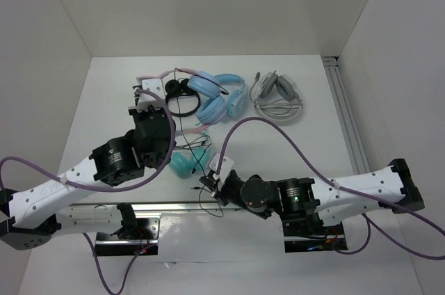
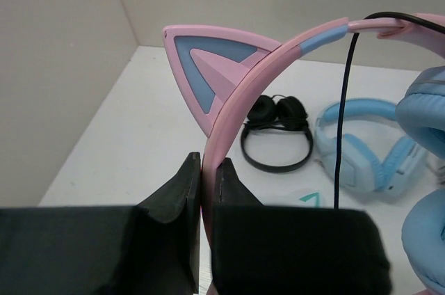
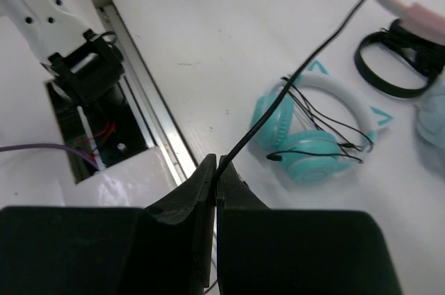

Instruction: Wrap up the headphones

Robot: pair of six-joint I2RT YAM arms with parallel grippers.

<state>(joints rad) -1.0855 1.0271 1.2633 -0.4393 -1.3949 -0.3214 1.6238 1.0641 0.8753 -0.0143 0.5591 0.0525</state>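
Note:
The headphones [image 2: 208, 65] have a pink cat-ear headband and light blue ear cups [image 1: 204, 86]. My left gripper [image 2: 206, 163] is shut on the pink headband just below one cat ear and holds the headphones up at the back left [image 1: 149, 97]. The thin black cable [image 3: 292, 76] runs taut from the headphones down to my right gripper [image 3: 217, 166], which is shut on it. In the top view my right gripper [image 1: 208, 182] is near the front middle of the table. The cable also hangs in the left wrist view [image 2: 339, 142].
A teal cat-ear pair [image 1: 188, 161] with its own loose cable lies between the two grippers. A small black pair [image 1: 177, 93], an all-light-blue pair [image 1: 234, 94] and a grey-white pair [image 1: 278, 94] lie at the back. A metal rail [image 1: 348, 114] runs along the right.

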